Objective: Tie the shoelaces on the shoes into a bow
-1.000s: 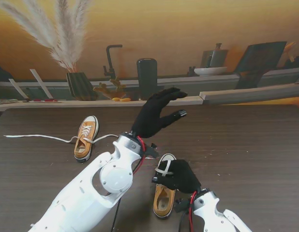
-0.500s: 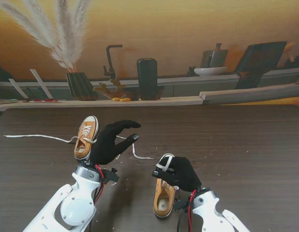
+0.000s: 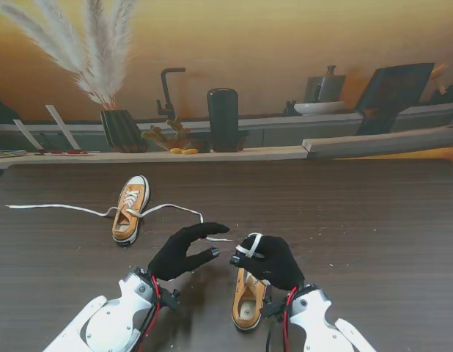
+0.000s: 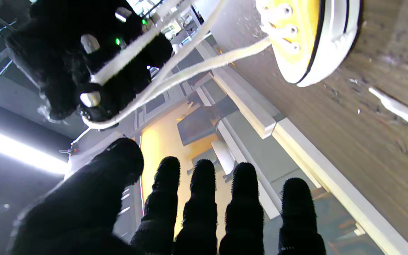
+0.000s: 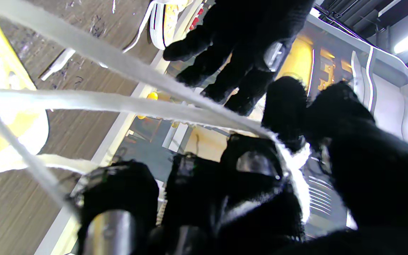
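Two yellow sneakers lie on the dark table. The near shoe point(image 3: 247, 301) sits partly under my right hand point(image 3: 269, 262), which is shut on its white lace point(image 3: 250, 248); the lace point(image 5: 126, 102) runs taut from the shoe point(image 5: 2, 102) to the fingers point(image 5: 250, 166). My left hand point(image 3: 185, 251) hovers open just left of the right hand, fingers apart, holding nothing. In the left wrist view the spread fingers point(image 4: 204, 198) point toward the right hand point(image 4: 83, 67) and its lace point(image 4: 190, 71). The far shoe point(image 3: 130, 208) lies to the left, its lace point(image 3: 58, 208) trailing across the table.
A loose lace end point(image 3: 204, 224) lies between the far shoe and my hands. A ledge at the table's far edge carries a vase of pampas grass point(image 3: 121, 129), a dark cylinder point(image 3: 223, 119) and small items.
My left arm has dropped from high over the table, pulling back toward me and down, until the hand sits beside the right hand. The right hand stays clenched on the lace.
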Available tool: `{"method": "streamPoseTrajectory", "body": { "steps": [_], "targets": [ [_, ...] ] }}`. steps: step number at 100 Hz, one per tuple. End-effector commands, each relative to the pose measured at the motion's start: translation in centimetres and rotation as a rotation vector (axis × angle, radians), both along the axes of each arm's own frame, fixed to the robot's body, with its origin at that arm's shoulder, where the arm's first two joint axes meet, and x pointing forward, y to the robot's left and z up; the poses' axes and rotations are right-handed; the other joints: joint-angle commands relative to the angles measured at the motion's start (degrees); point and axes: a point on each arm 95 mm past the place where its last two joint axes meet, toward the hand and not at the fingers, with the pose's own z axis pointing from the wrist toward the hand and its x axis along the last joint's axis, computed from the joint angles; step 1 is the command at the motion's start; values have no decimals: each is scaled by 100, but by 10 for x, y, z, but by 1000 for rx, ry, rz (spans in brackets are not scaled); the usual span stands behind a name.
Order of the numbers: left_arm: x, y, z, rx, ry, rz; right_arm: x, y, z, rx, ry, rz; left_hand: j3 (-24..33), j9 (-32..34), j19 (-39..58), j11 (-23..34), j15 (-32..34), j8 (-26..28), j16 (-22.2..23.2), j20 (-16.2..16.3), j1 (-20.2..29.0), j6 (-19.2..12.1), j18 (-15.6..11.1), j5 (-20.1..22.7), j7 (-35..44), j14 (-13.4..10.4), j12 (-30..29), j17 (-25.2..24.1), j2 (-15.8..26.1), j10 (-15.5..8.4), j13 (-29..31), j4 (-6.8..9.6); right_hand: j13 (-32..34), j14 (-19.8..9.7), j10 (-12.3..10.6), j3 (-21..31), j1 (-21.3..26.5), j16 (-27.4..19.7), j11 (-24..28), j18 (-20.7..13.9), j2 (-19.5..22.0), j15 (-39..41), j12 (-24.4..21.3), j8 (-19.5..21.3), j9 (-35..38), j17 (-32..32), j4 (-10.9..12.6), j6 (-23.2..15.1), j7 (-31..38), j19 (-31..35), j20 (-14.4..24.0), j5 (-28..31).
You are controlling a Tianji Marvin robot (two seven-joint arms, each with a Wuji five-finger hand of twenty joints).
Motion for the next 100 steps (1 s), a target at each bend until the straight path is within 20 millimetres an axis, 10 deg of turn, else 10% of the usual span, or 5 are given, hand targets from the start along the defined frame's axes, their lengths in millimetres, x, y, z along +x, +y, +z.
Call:
{"method": "streamPoseTrajectory", "body": {
  "steps": [1,75,100],
  "targets": [
    [-1,-7,-4,19,0,-26,-1,1,3,-3,-2,15,-277,-156,-58,-105,-115,-141,168,22,-220,-55,-194,-249,-134,-198,60,-65,-200,-185,-130,-191,39,-1124,715,53,138,41,202,48,70,350,-99,-18,530,157,106,227,-63,1648,112,-80],
    [-1,-50,-21,-46,10,-124,-7,5,4,6,-9,45,-547,177,208,86,99,24,327,261,112,-220,-225,193,239,-214,196,87,180,-230,80,-144,38,-1087,745,15,90,49,272,102,178,369,-141,-62,528,151,124,172,-120,1648,182,-125],
    [0,-67,-24,-75,5,-106,-9,8,3,5,-7,63,-967,548,661,403,449,492,412,216,1269,-575,-228,506,1036,-184,319,150,227,-295,282,-905,38,-1082,753,6,77,49,279,126,207,370,-150,-84,526,149,127,157,-130,1648,176,-141]
  ]
}}
